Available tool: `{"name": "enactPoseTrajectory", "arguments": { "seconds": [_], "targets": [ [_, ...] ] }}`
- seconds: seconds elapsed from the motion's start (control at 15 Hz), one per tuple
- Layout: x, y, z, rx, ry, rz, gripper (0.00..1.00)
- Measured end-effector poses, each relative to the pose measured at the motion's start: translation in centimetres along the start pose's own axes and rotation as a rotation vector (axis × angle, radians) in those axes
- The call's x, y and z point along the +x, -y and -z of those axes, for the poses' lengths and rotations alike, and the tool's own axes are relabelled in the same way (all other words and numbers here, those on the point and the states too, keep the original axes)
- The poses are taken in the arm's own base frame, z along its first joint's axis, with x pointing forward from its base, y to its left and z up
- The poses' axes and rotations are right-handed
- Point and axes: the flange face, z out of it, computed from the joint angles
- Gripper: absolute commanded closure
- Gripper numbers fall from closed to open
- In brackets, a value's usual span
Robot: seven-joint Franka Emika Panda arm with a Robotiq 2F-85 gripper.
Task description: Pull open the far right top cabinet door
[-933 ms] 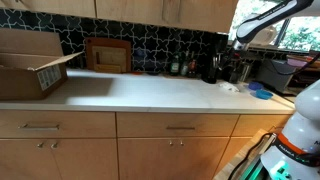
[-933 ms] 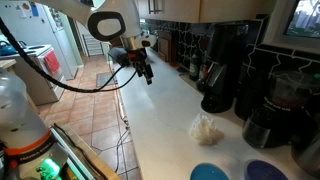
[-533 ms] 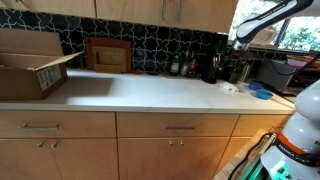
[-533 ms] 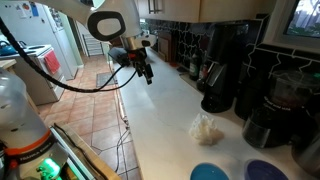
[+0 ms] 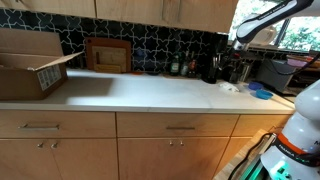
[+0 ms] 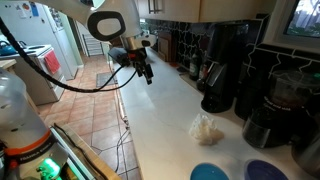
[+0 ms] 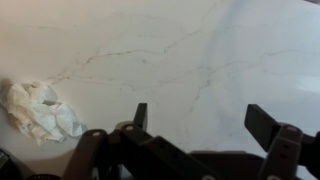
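Observation:
The far right top cabinet door (image 5: 202,12) is a flat tan wood panel above the dark tiled backsplash; it looks shut. Its lower edge also shows in an exterior view (image 6: 205,9). My gripper (image 5: 239,44) hangs above the right end of the white counter, below and a little right of that door. It shows too in an exterior view (image 6: 147,72). In the wrist view the gripper (image 7: 200,120) is open and empty, pointing down at the counter top.
A crumpled white cloth (image 7: 40,110) lies on the counter (image 5: 150,92). Black coffee machines (image 6: 222,70) and bottles stand by the backsplash. Blue bowls (image 5: 262,94) sit at the right end. A cardboard box (image 5: 30,62) and a wooden tray (image 5: 107,54) stand further left.

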Motion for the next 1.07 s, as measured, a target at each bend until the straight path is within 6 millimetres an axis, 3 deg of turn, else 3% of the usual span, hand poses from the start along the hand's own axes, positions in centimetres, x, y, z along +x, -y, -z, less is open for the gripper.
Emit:
{"name": "enactPoseTrajectory", "arguments": {
  "seconds": [0.6, 0.73, 1.07],
  "targets": [
    [0.4, 0.5, 0.6, 0.002, -0.014, 0.01, 0.0],
    [1.4, 2.2, 2.7, 0.006, -0.05, 0.048, 0.0],
    [2.2, 8.0, 10.2, 0.074, -0.138, 0.21, 0.0]
  ]
}}
